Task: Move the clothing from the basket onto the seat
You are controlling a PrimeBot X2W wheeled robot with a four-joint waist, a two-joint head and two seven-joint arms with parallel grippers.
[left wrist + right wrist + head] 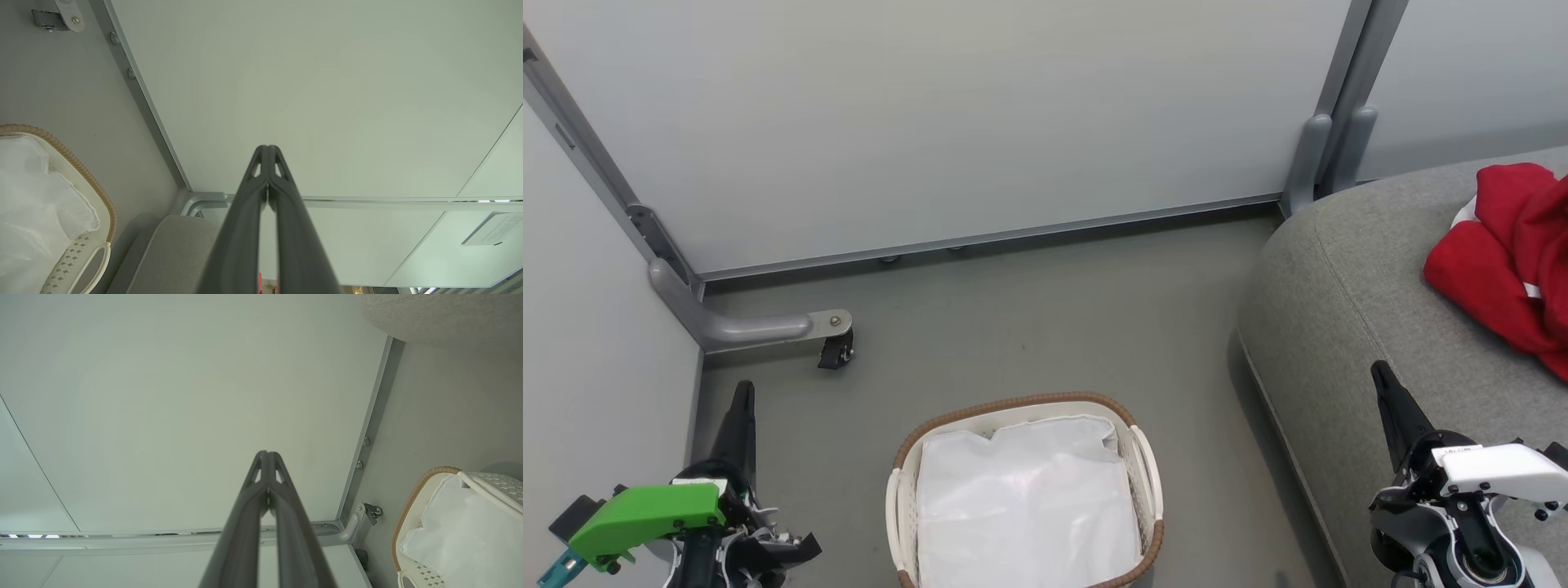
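Red fabric with white trim, the clothing (1499, 261) lies bunched on top of the grey seat (1347, 310), far to the right of the basket (1013, 406) and well apart from it. The basket stands on the grey floor (1054, 327), and a white liner (1029, 506) is spread flat inside it. The rounded edge of the seat is just to the right of the basket, with a strip of floor between them.

The left gripper (743, 388) hangs to the left of the basket, above the floor. Its two dark fingers are pressed together and hold nothing. In the left wrist view the tips meet in front of the pale wall.

The right gripper (1378, 371) hangs to the right of the basket, above the near edge of the seat. Its fingers are also together, with nothing between them.

Behind the basket stands a pale partition wall (931, 122) with a metal frame. A small black caster wheel (836, 353) rests on the floor behind the basket, to its left.
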